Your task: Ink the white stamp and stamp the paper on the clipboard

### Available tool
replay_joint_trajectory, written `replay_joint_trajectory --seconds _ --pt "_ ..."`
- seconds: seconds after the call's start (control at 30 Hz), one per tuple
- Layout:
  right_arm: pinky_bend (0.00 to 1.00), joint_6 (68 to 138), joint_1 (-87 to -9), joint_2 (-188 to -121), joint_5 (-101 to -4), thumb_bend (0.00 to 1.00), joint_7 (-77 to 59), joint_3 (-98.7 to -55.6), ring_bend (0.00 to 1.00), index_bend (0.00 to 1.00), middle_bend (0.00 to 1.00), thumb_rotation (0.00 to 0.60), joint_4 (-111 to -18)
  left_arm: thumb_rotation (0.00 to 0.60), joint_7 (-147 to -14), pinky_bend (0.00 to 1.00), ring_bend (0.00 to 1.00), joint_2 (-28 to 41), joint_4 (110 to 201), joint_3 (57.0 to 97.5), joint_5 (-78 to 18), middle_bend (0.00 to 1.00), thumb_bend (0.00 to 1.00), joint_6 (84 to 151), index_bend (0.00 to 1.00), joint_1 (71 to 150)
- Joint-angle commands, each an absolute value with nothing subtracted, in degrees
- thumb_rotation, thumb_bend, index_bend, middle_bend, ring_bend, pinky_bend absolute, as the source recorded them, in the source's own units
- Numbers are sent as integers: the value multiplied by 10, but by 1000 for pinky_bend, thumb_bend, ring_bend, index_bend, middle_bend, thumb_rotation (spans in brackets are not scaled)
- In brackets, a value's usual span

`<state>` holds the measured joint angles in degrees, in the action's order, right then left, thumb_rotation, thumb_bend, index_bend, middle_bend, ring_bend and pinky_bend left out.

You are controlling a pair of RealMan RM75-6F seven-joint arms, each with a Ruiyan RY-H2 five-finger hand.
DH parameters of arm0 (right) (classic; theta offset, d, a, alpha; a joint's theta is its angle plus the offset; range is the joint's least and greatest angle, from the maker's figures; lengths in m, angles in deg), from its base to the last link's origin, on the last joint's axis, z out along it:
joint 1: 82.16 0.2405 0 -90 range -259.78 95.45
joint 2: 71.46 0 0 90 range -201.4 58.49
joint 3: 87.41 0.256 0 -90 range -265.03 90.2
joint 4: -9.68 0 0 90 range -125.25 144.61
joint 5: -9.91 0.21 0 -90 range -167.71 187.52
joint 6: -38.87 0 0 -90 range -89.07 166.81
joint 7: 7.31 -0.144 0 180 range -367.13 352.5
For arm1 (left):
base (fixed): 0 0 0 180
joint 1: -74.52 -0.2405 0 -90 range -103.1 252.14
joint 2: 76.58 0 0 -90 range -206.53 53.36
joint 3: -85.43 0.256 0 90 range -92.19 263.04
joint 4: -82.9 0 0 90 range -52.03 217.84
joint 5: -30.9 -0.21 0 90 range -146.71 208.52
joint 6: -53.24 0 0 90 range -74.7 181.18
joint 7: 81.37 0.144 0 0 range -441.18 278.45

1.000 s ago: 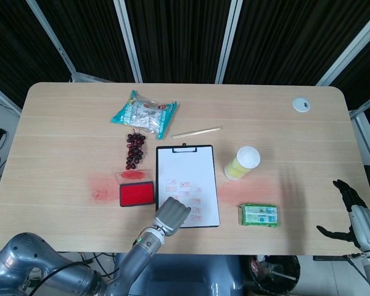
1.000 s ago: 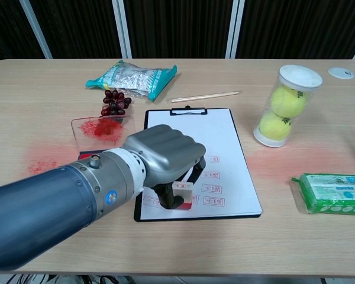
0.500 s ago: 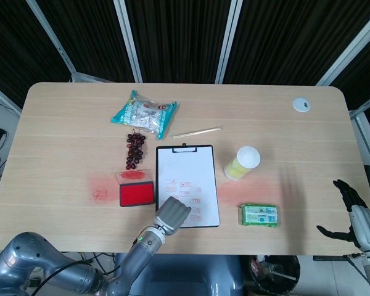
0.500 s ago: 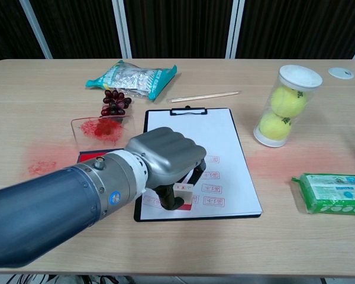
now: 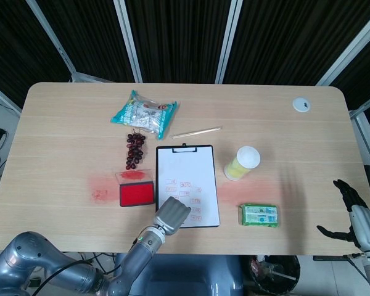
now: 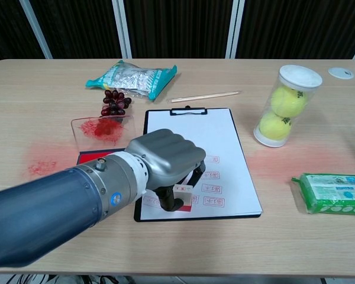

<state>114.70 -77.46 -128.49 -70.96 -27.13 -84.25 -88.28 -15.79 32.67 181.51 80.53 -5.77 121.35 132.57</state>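
Our left hand (image 6: 163, 160) has stayed over the lower part of the clipboard (image 6: 244, 177), fingers clamped on the white stamp (image 6: 182, 195) over the paper (image 6: 192, 133). Stamping underway; we judge pressing comes next.

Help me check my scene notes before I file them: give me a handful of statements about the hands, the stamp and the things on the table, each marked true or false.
1. The left hand holds the white stamp over the paper on the clipboard. True.
2. The paper bears no stamp marks. False: several red marks show on its lower part.
3. The right hand grips the tube of tennis balls. False: it holds nothing, off the table's right edge.
4. The red ink pad lies left of the clipboard. True.
5. The grapes lie on the paper. False: they lie on the table beside the snack bag.
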Motion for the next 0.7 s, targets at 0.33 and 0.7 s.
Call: replay_joint_trajectory --seconds 0.33,0.7 --pt "135 1147 -775 -1285 -710 177 -271 -842 0 68 0 600 -882 600 -161 1000 945 330 1808 808 -55 800 526 1210 760 1328" --pt "135 1147 -775 -1285 -709 177 -271 -842 0 68 0 600 -883 600 -168 1000 945 334 1802 808 -55 819 526 1207 772 1328"
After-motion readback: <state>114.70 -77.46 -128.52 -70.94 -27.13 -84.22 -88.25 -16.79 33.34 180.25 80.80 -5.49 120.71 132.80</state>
